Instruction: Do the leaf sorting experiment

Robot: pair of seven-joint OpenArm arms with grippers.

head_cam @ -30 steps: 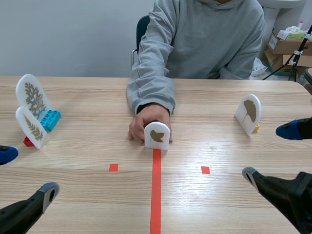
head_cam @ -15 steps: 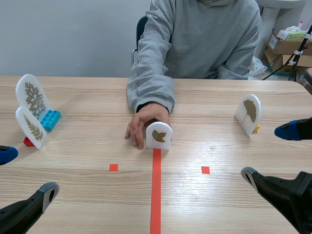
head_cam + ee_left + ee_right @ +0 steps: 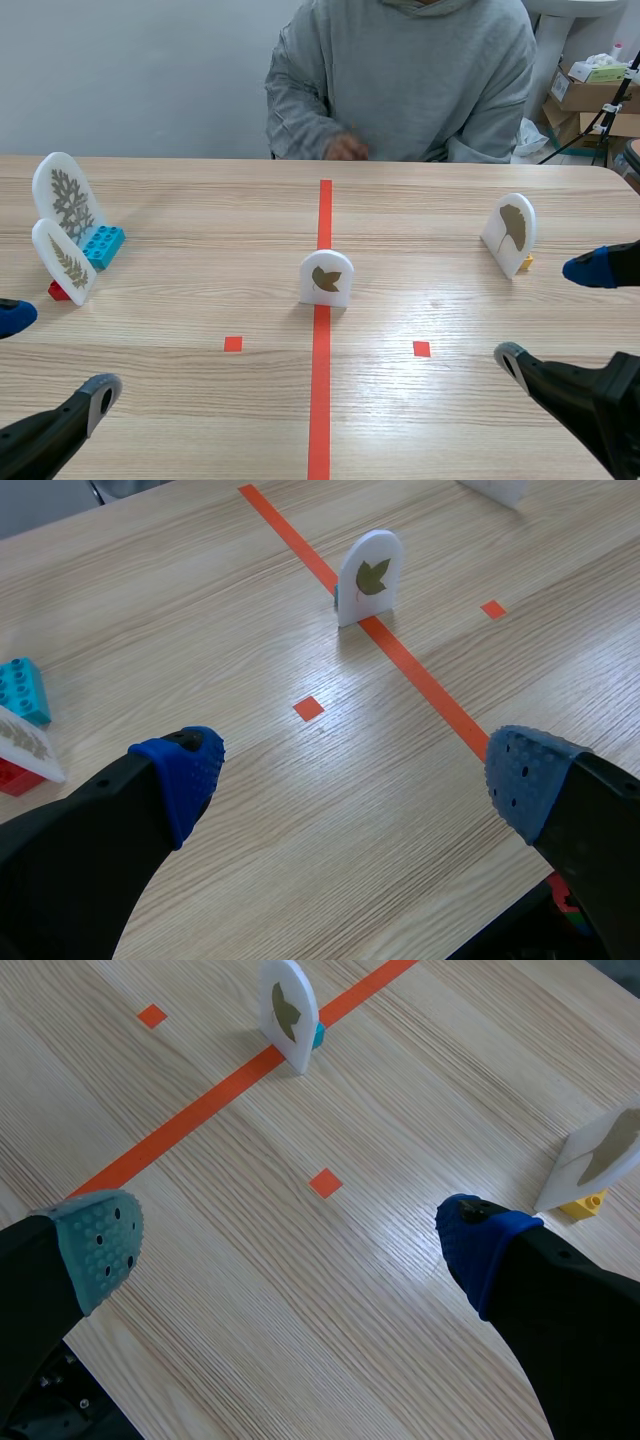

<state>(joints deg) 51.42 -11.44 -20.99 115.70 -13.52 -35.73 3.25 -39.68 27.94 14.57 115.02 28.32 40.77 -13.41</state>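
A white arched leaf card (image 3: 325,278) stands upright on the red tape line, with two fern cards (image 3: 66,198) on bricks far left and a ginkgo card (image 3: 512,232) far right.

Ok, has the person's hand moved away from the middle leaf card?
Yes. The hand has drawn back from the leaf card, which stands on the red line, to beyond the table's far edge.

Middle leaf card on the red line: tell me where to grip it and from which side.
Probably take the leaf card by its rounded top, from above, pinching across its two flat faces: it stands upright and thin on a small block.
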